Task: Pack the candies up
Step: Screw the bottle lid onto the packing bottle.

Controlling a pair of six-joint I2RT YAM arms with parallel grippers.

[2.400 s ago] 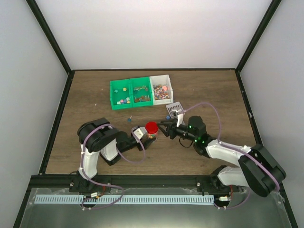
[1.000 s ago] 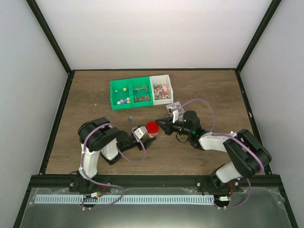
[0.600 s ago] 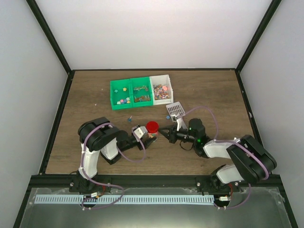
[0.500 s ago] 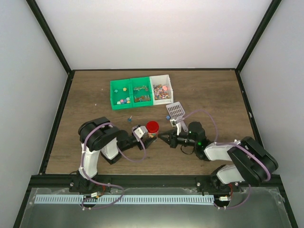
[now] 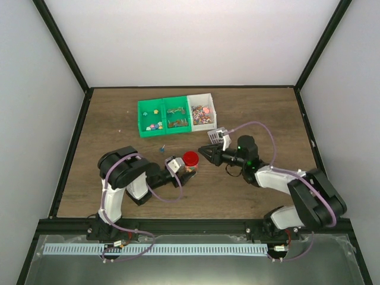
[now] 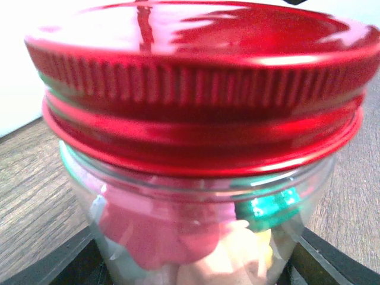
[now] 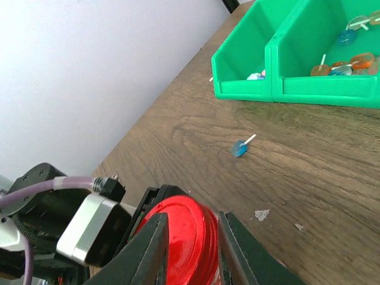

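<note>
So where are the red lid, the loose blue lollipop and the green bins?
red lid [image 6: 196, 77], left wrist view, on its ribbed side.
blue lollipop [image 7: 238, 149], right wrist view, on its round head.
green bins [image 7: 320, 89], right wrist view, on the front wall.

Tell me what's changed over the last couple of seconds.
The right tool, open, dipped toward the near edge, then returned beside the red lid without gripping it. The left tool kept clamping the jar; the scoop and bins stayed put.

One jar [image 6: 178, 231], one red lid [image 6: 196, 89], one scoop [image 5: 218, 135].
</note>
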